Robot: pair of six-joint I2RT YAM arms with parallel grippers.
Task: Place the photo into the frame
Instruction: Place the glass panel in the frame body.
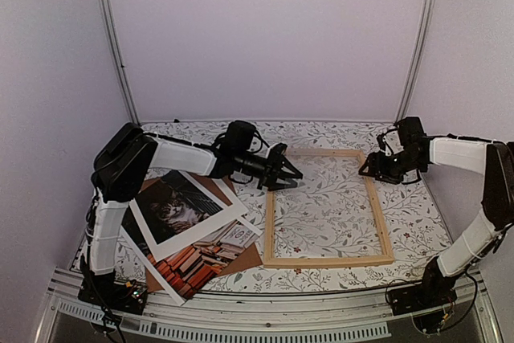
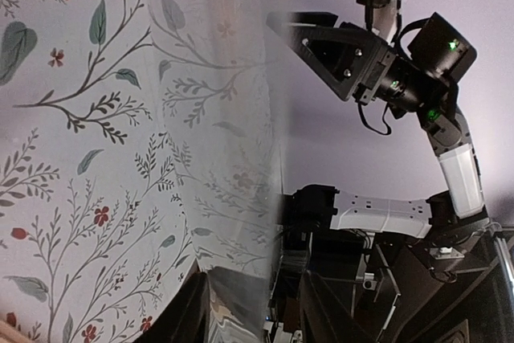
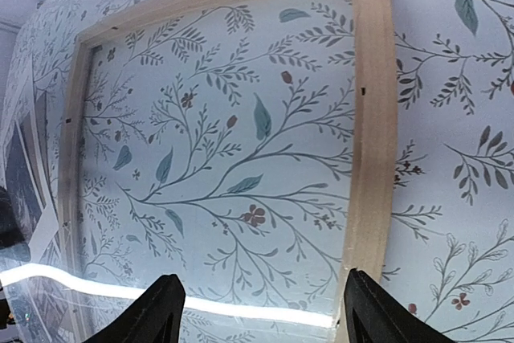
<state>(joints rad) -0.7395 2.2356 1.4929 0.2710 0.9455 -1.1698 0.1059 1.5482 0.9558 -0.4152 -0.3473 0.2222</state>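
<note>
Two photos lie at the front left: a tabby cat in a tilted white mat, and red and orange books, partly under the mat (image 1: 227, 211). The light wood frame (image 1: 328, 261) lies flat right of centre, and its bars fill the right wrist view (image 3: 374, 118). A clear, reflective pane slants over it, its left side raised at my left gripper. My left gripper (image 1: 286, 174) hovers at the frame's far left corner with its jaws apart. In the left wrist view (image 2: 253, 315) a glassy sheet shows between them. My right gripper (image 1: 373, 168) is open and empty at the frame's far right corner, just above the right bar (image 3: 269, 319).
A brown backing board (image 1: 243, 258) lies under the photos and mat. The floral tablecloth (image 1: 418, 222) covers the table. White walls and metal posts (image 1: 112, 46) close in the back and sides. The right arm shows in the left wrist view (image 2: 385, 70).
</note>
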